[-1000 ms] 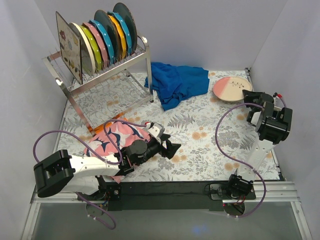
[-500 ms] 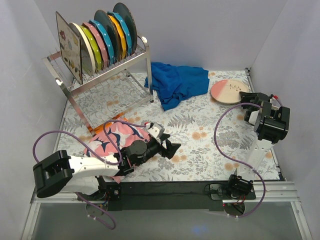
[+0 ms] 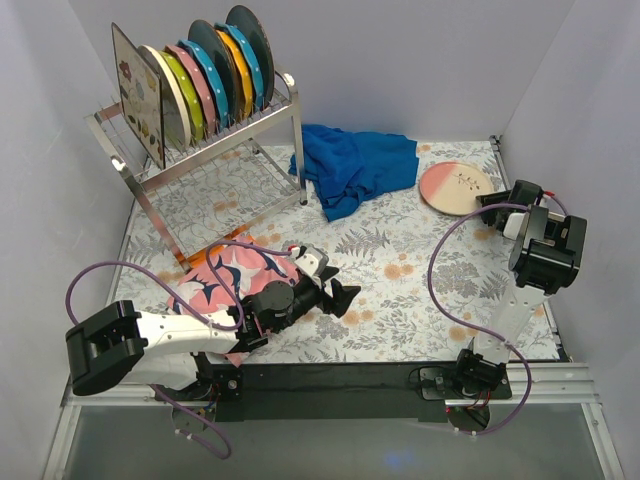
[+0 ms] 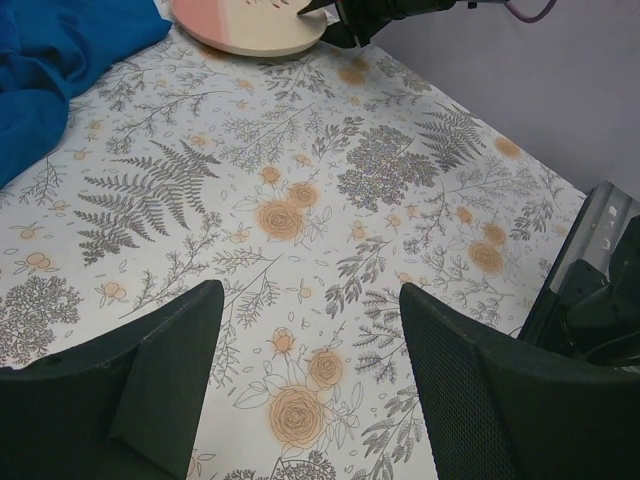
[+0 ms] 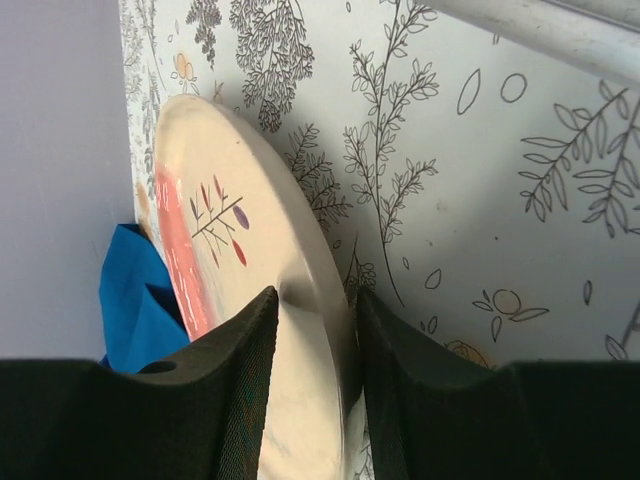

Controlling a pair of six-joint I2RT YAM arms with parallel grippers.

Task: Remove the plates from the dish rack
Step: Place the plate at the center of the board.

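Observation:
The dish rack (image 3: pixel 215 165) stands at the back left with several plates (image 3: pixel 205 75) upright in its prongs. A cream and pink plate (image 3: pixel 455 187) lies flat on the flowered tablecloth at the back right. It shows too in the left wrist view, where this plate (image 4: pixel 250 20) lies at the top edge. My right gripper (image 3: pixel 490 205) sits at its near right rim. In the right wrist view the gripper (image 5: pixel 315 300) is open, its fingers loosely astride the plate's (image 5: pixel 250 250) rim. My left gripper (image 3: pixel 345 297) is held raised at the front centre. It (image 4: pixel 310 300) is open with nothing between its fingers.
A crumpled blue cloth (image 3: pixel 355 165) lies between the rack and the laid plate. A folded pink patterned cloth (image 3: pixel 240 275) sits under my left arm. Walls close in on the left, back and right. A metal rail (image 5: pixel 540 30) runs along the table's right edge.
The cream and pink plate has come down from a tilt to lie flat on the table, slightly further left. My right jaws have widened around its rim. The left arm has stayed put.

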